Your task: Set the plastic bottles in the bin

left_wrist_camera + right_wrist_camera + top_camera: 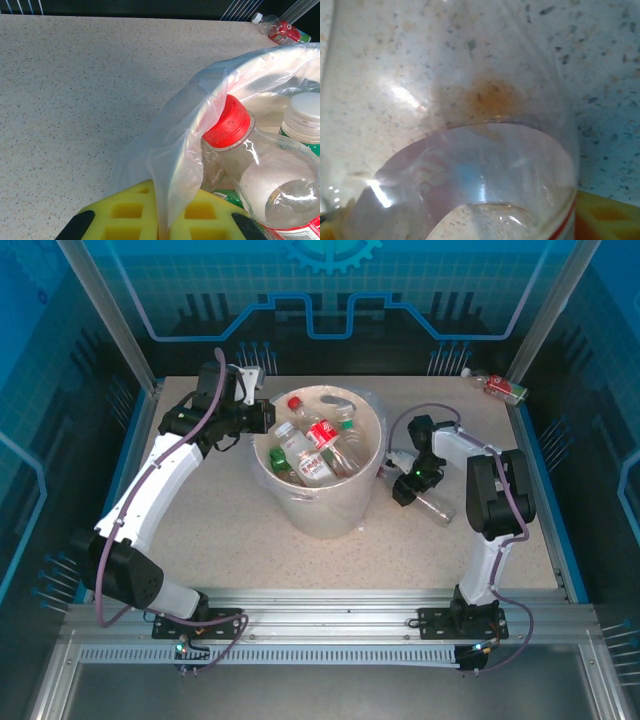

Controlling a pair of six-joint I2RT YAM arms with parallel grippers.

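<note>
Several bottles (318,445) lie in the bin (320,515) at mid-table (230,530). At its 10 o'clock rim the left gripper (265,416) is narrow, pads pinching the liner (170,135). At 3 o'clock the right gripper (408,485) straddles a clear bottle (437,506) lying flat; whether it grips, I cannot tell. 1 red-labelled bottle (503,388) lies at 1 o'clock.

The table (200,500) is beige with dark speckles; the bin (330,515) is cream-white, its liner (170,145) clear. The bottle (500,386) at one o'clock wears a red label. Inside the bin are a red cap (227,122) and a white cap (305,115).
</note>
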